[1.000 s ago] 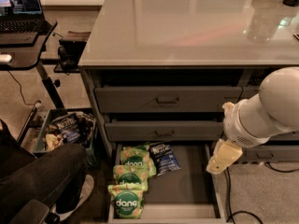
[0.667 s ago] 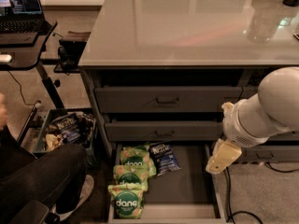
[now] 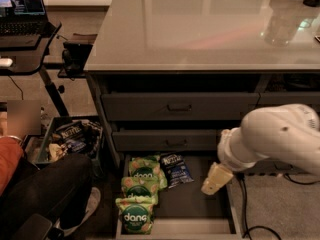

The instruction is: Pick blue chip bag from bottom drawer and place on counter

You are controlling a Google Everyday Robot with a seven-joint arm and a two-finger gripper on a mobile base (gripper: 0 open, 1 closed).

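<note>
Left of the cabinet stand a laptop desk (image 3: 25, 49) and a seated person's leg (image 3: 50, 189) — no swing room there. In the open bottom drawer (image 3: 190, 206), green bags (image 3: 142, 184) line the left wall; the blue chip bag (image 3: 175, 169) touches them, near the back. The gripper (image 3: 215, 180) hangs to its right, apart from the bag — fully open. Risks: a leftward approach could snag a green bag, and an early lift could strike the drawer front (image 3: 165, 140) above. The counter (image 3: 200, 29) offers broad bare surface.
</note>
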